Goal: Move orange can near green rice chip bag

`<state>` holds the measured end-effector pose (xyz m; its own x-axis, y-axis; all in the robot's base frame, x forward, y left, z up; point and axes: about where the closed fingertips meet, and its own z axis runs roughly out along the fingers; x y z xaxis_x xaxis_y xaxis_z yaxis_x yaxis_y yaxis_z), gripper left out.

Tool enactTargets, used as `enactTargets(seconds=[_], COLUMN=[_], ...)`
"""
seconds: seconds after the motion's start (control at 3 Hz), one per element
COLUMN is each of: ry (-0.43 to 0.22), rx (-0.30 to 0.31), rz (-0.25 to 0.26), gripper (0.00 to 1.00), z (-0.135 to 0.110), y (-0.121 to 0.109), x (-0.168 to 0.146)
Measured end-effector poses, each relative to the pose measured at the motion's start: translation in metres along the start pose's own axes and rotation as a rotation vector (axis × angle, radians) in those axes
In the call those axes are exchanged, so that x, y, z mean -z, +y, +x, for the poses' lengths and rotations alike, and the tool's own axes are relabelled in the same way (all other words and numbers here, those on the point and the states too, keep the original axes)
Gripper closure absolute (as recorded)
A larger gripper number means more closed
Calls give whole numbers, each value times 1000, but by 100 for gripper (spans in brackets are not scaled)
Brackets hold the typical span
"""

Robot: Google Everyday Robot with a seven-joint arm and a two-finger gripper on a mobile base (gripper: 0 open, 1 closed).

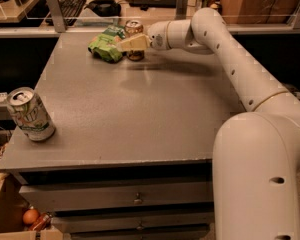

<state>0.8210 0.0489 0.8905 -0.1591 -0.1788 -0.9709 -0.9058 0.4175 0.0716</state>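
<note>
The orange can stands upright at the far side of the grey table, its silver top showing. The green rice chip bag lies right next to it on its left, close to touching. My gripper reaches in from the right, and its tan fingers are open at the can's middle, hiding most of the can's body. The can's base appears to rest on the table.
A white-and-green can stands upright near the table's front left edge. My white arm spans the right side of the table. Behind the table is a desk with a keyboard. Drawers sit below the table front.
</note>
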Motion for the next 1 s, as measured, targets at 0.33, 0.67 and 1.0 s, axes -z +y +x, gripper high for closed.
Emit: enactTargets(seconds=[0.33, 0.67, 1.0], ry=[-6, -15, 11], rx=[4, 18, 94], rz=[-14, -29, -6], gripper=[0, 0, 0], z=[-4, -11, -23], y=[2, 4, 7], x=[1, 12, 71])
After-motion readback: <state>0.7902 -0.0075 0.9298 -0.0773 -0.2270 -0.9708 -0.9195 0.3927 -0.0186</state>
